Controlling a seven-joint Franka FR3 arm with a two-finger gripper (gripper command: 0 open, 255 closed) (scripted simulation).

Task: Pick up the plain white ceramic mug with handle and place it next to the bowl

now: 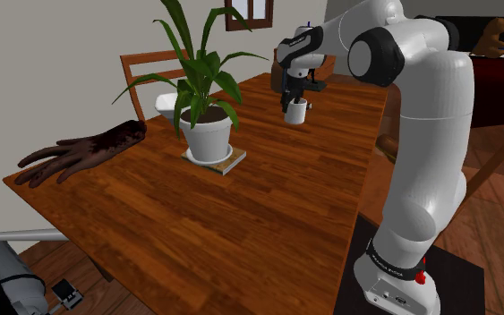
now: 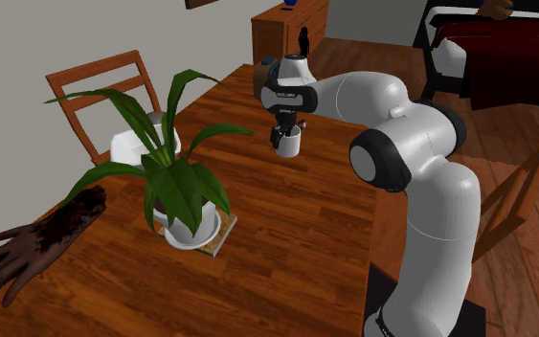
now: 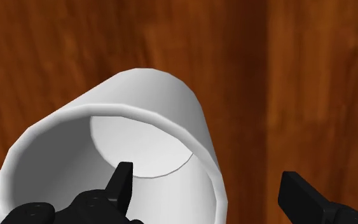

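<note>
The gripper (image 3: 207, 178) is seen spread wide, one finger dipped inside the white mug (image 3: 152, 95) and the other outside it, so that the mug's wall is straddled. A gap is left on the outer side, and no clasp is judged to have been made. This rim-straddling pose is probably chosen because the wall offers a thinner purchase than the full body. In the shoulder view the gripper (image 1: 294, 97) is pointed downward over the mug (image 1: 296, 112) in the upper middle of the frame, at the far part of the wooden table (image 1: 268, 215). The white bowl (image 1: 165, 103) is found towards the upper left, partly screened by a potted plant (image 1: 207, 134). A carry leftward past those leaves would therefore be required.
</note>
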